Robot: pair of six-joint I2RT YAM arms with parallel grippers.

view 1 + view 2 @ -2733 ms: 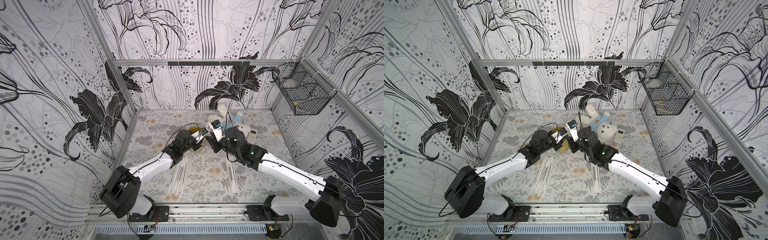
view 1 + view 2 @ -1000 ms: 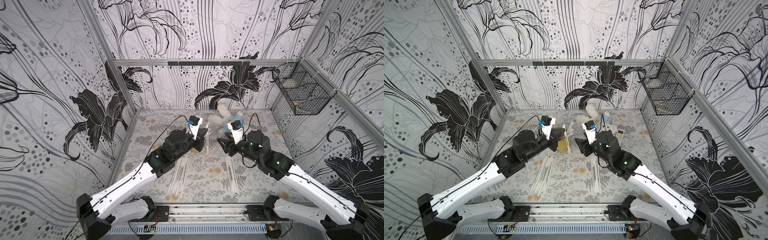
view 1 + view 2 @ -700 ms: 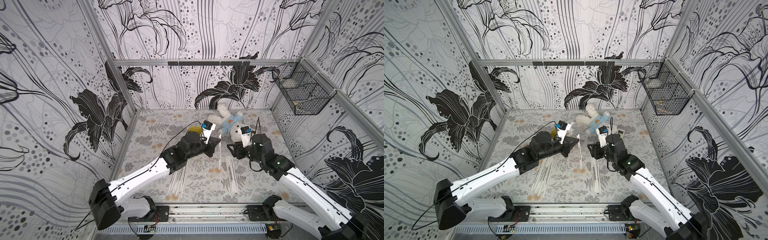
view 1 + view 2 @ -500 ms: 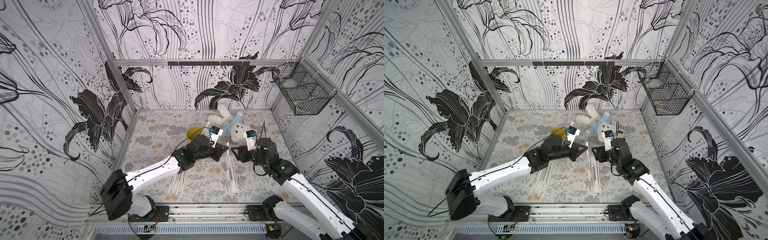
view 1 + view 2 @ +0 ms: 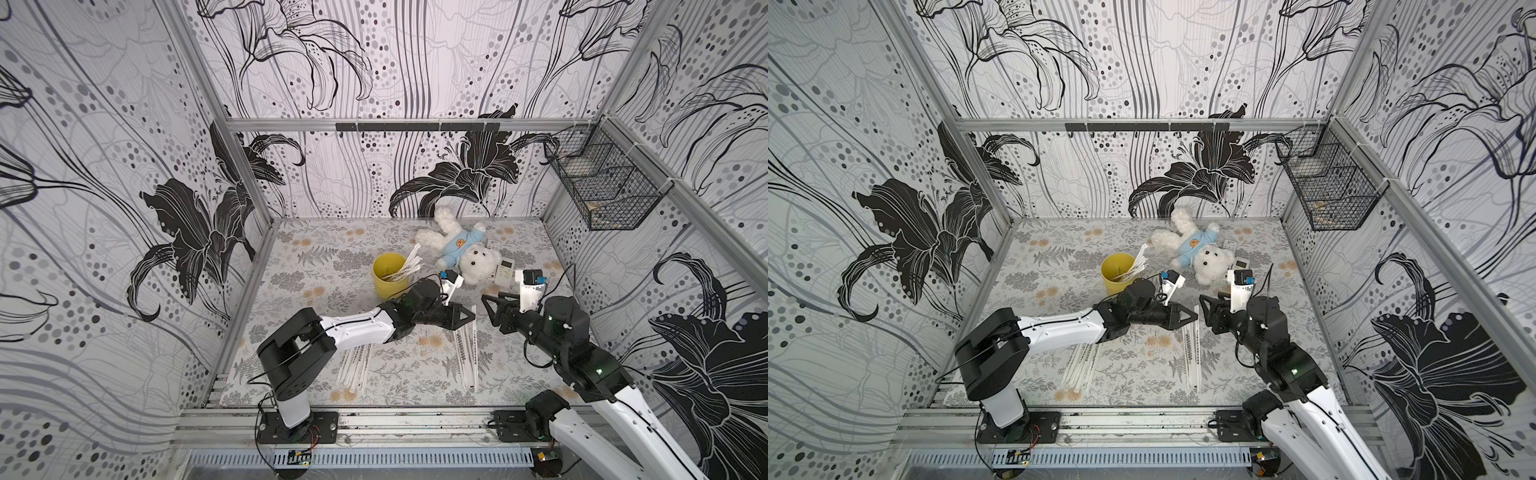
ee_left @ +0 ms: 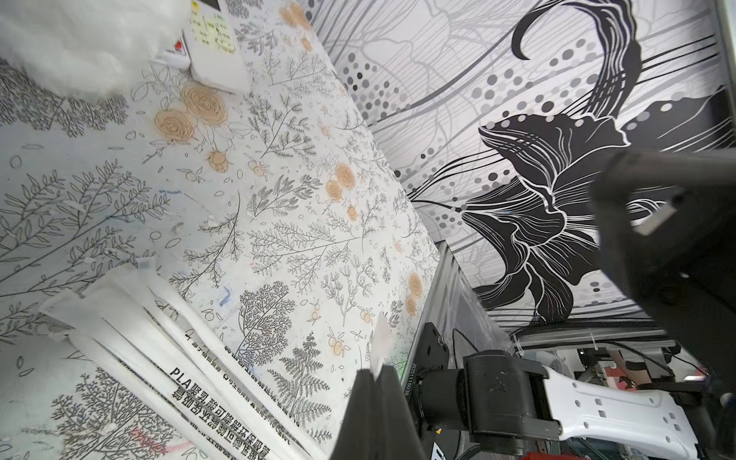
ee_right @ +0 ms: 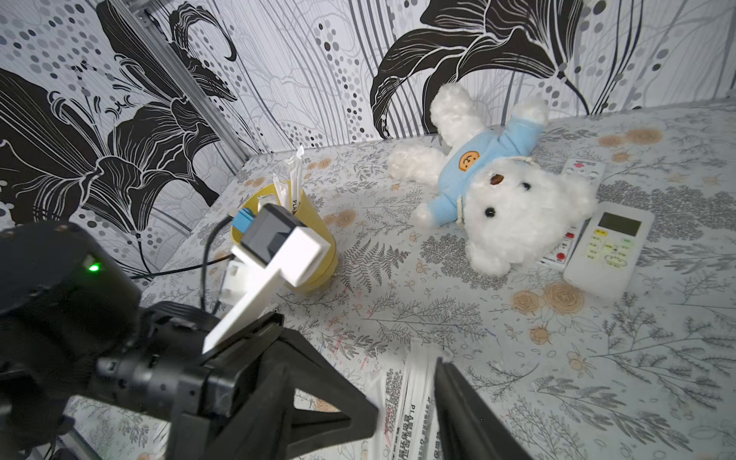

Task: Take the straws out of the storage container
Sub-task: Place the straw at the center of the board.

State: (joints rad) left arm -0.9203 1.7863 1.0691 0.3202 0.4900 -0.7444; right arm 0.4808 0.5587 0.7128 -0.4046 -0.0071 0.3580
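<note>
We find the straws [image 5: 405,266] in three places. Four or five stand leaning in the yellow cup [image 5: 388,284] near the middle of the table [image 5: 316,257]. A first pile [image 5: 353,368] of about five lies flat under the left forearm, toward the front edge. A second pile [image 5: 467,353] of about four lies flat between the two arms. The straws overlap, so we cannot count them exactly. The left jaws are closed on one further straw, whose white paper tip [image 6: 379,346] sticks out between them in the left wrist view. They hang well above the far end of the second pile. The right jaws stand partly open and empty, just beside the left jaws and facing them. Besides this we count one cup, one teddy bear [image 5: 461,247], two remote controls [image 5: 505,272] next to the bear's head, and one wire basket [image 5: 606,195] on the right wall. We judge that the straws are very light and thin, and that they will bend or crush under a hard squeeze. The smooth paper wrapper may also slip. We think it is best to hold one or two at the part that rises above the rim and to lift along their lean. The cup looks light too and could tip if a straw drags on it.
</note>
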